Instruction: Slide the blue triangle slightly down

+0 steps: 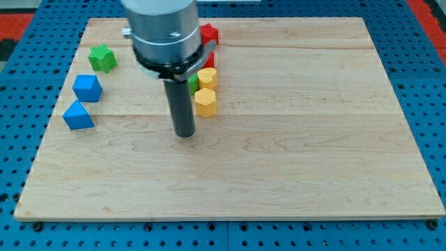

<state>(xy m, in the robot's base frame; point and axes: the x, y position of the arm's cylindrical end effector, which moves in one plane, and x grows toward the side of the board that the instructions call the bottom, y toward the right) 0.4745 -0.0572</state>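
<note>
The blue triangle (77, 116) lies near the board's left edge, below a blue cube (87, 88). My tip (185, 134) rests on the board well to the right of the blue triangle, slightly lower than it in the view, with bare wood between them. The tip touches no block. The yellow hexagon (205, 102) stands just up and right of the tip.
A green star-like block (102, 58) sits above the blue cube. Beside the rod are a yellow block (208, 77), a partly hidden green block (194, 85), a red block (210, 60) and a red star (209, 33). The wooden board (313, 153) lies on a blue pegboard.
</note>
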